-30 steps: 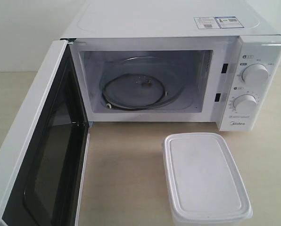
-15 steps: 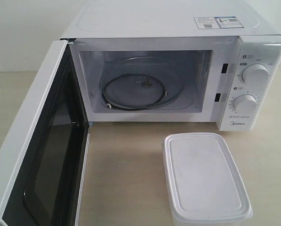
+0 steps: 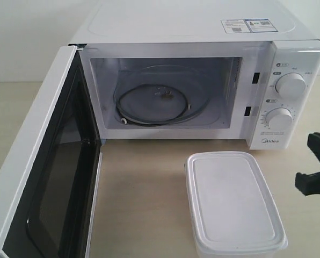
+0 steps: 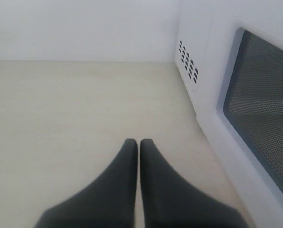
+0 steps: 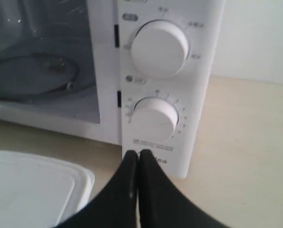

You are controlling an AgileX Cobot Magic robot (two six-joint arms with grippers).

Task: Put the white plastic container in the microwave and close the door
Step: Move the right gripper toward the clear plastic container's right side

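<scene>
Nothing of the job is done yet: the white plastic container (image 3: pixel 235 201) sits lidded on the bench (image 3: pixel 144 188) at lower right, below the microwave (image 3: pixel 192 21) dials (image 3: pixel 290 85), and the door (image 3: pixel 47 172) hangs wide open at left. The cavity holds only its glass turntable (image 3: pixel 154 102), so the way in looks free. The right gripper (image 5: pixel 137 159), jaws pressed together, hovers beside the container; the left gripper (image 4: pixel 138 145), jaws likewise together, is outside the door.
</scene>
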